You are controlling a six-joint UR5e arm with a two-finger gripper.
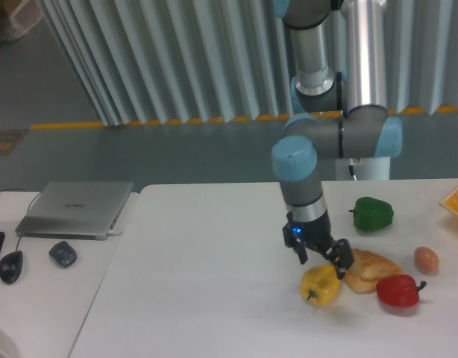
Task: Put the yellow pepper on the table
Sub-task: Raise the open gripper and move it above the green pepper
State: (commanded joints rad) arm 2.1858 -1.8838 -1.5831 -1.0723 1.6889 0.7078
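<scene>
Laptop [76, 207] and two dark mice [63, 253] lie at the far left of the frame on a separate desk, well clear of any trouble. Centre-right, the yellow pepper [321, 284] rests on the white worktop [199, 283], tipped with its stem pointing down and left, and the tool [324, 258] hangs just above its top with the jaws apart, so the pepper looks released. Risk one, as I judge it: a lobed, glossy pepper lying on its side may roll once nothing steadies it. Risk two: one fingertip seems very near the pepper's upper edge, though contact cannot be told, so a sideways exit could drag or nudge it. Just to the right sit a bread roll [372, 268], a red pepper [397, 291], an egg [427, 259] and, further up, a green pepper [374, 213]; a swing that way could knock them.
</scene>
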